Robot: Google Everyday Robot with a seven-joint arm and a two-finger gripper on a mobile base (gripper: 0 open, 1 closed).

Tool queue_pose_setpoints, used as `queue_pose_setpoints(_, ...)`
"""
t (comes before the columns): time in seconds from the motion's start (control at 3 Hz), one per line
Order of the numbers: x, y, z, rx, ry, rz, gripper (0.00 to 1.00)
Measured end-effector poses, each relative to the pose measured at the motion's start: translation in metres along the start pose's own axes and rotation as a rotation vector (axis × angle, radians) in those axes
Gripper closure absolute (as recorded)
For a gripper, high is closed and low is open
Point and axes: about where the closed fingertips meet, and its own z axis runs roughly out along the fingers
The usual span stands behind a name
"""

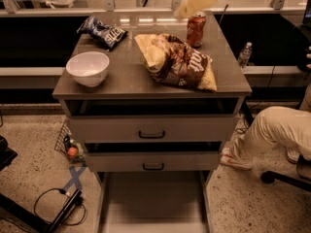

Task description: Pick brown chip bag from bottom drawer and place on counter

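Observation:
The brown chip bag (178, 61) lies on the counter (121, 74), right of centre, crinkled with tan edges and white lettering. The bottom drawer (153, 208) is pulled out below and its flat grey floor is bare. My gripper (197, 1) is raised at the top of the view, above and behind the bag, blurred and apart from it.
A white bowl (88, 68) sits at the counter's left. A dark blue chip bag (103, 31) lies at the back left. A red soda can (196, 28) stands behind the brown bag. A seated person's leg (272, 132) is at the right. Cables lie on the floor at left.

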Motion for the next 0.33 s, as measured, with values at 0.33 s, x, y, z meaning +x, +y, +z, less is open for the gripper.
queue_pose_setpoints(0.33, -0.0639, -0.0265, -0.0641, 0.158, -0.059, 0.037, 0.0)
